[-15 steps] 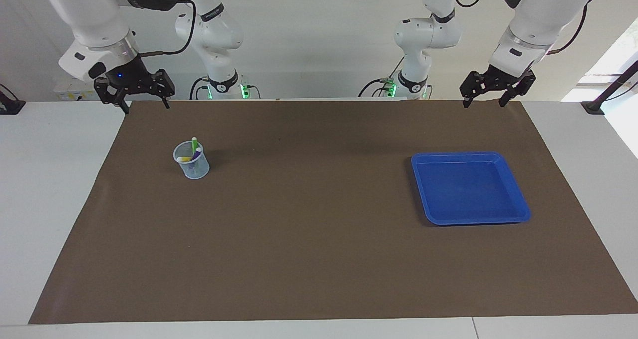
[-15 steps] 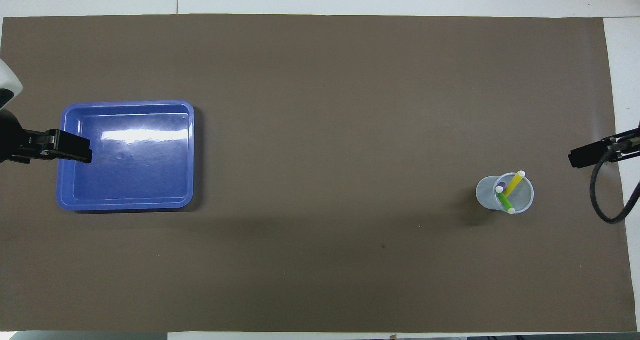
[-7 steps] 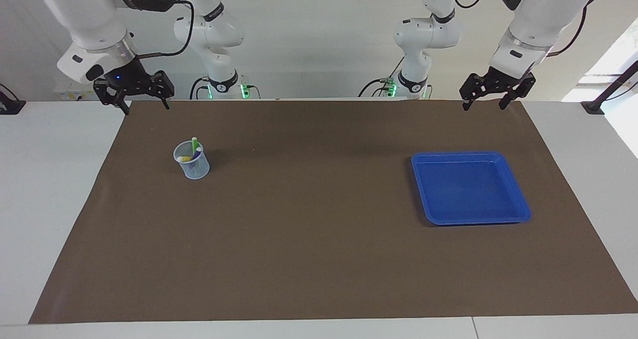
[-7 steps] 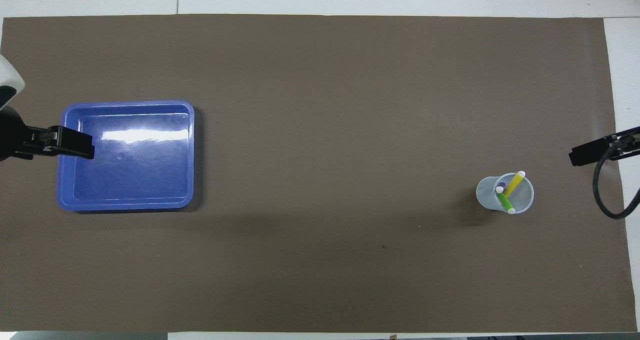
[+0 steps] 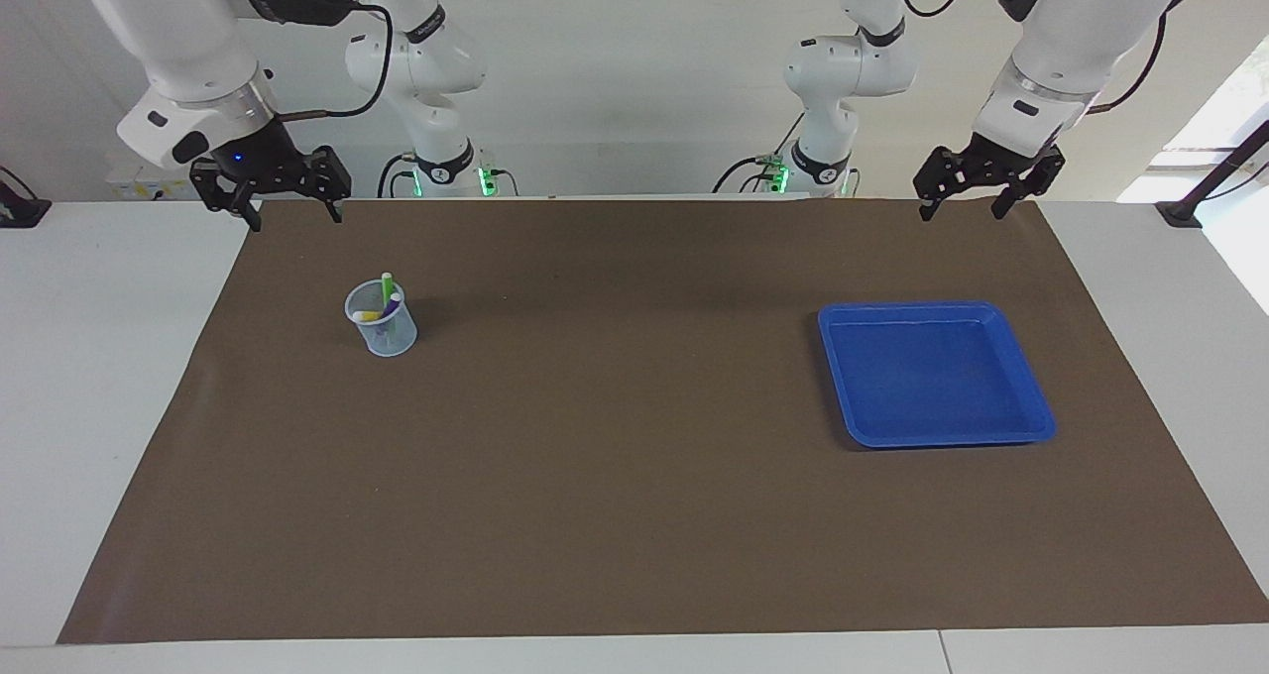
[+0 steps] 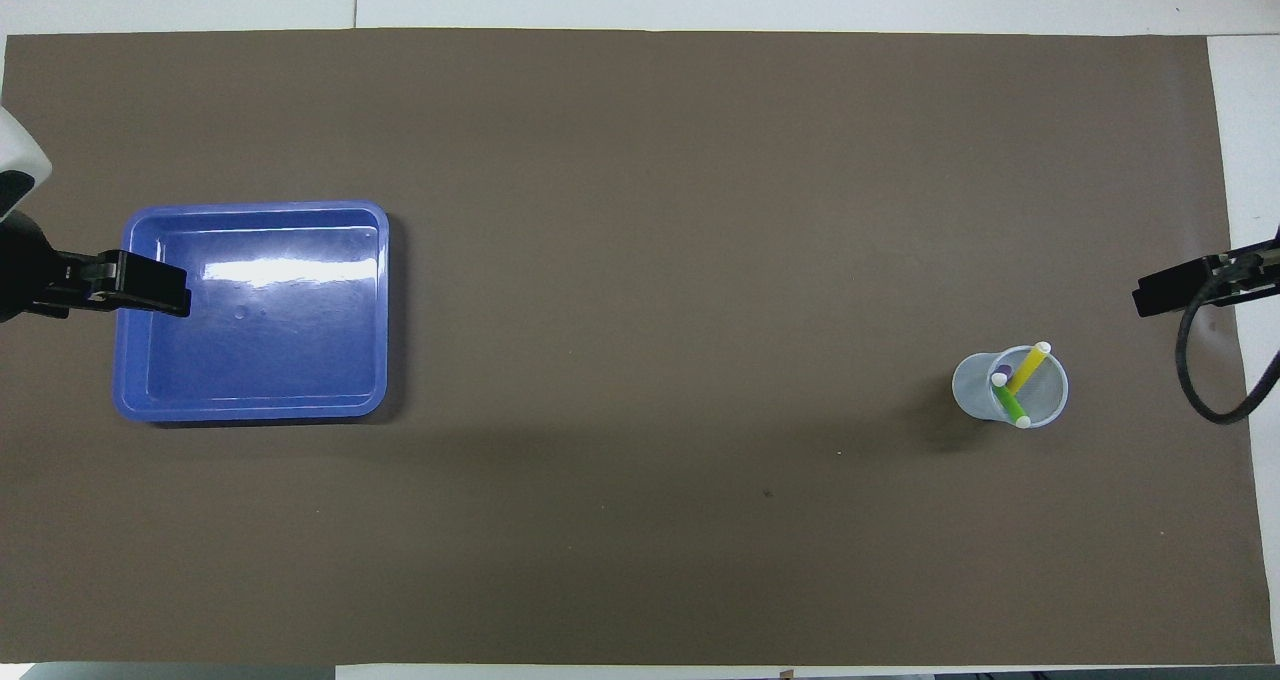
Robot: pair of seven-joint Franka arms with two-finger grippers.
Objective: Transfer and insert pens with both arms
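On the brown mat (image 5: 634,476) toward the right arm's end of the table stands a small pale-blue cup (image 5: 382,332), and all three pens lean inside it: the green pen (image 5: 387,287) sticking up highest, the yellow pen (image 6: 1030,368) slanted across, the purple pen (image 5: 393,309) mostly tucked among them; well apart, toward the left arm's end, a blue tray (image 5: 1031,426) lies flat with nothing in it; the right gripper (image 5: 288,213) hangs over the mat's edge near its base, fingers spread wide and holding nothing; the left gripper (image 5: 962,208) hangs likewise, fingers apart and empty; bare mat lies between cup and tray.
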